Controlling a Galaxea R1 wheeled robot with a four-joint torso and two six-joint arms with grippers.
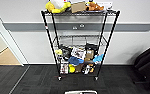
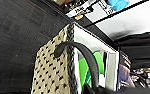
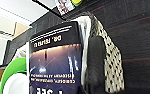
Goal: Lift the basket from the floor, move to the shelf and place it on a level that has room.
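Fingers unclear; basket [image 2: 53, 72] over dark carpet [image 1: 36, 80], shelf [image 1: 79, 40] ahead.

Tall black wire rack [image 1: 79, 42] against the wall, stuffed toys on top tier, packages on lower tiers, cream woven basket [image 1: 81, 92] before it on dark carpet [image 1: 36, 80].

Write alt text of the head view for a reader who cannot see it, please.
A tall black wire shelf stands against a pale wall on dark grey carpet floor. Soft toys and a box lie on its top tier, the second level looks bare, and the lower tiers are crowded with packages.
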